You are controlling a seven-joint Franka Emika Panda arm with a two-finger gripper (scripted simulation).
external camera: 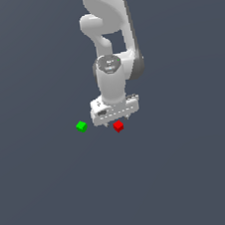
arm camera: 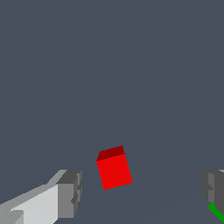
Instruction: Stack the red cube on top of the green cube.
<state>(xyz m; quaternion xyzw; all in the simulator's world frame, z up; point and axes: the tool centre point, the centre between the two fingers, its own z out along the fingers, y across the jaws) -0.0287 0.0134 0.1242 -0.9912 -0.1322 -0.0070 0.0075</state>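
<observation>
The red cube (external camera: 118, 127) lies on the flat grey floor (external camera: 55, 192). The green cube (external camera: 81, 126) lies apart from it, toward the exterior view's left. My white gripper (external camera: 116, 120) hangs pointing down, just over the red cube, open and empty. In the wrist view the red cube (arm camera: 113, 169) shows between the two spread grey fingers (arm camera: 70, 192), touching neither of them. The gripper's midpoint (arm camera: 142, 190) lies a little to one side of the cube. Only a thin green edge of the green cube (arm camera: 216, 212) shows, behind the other finger.
The white arm (external camera: 107, 35) rises behind the gripper. Nothing else lies on the grey floor (arm camera: 109, 65).
</observation>
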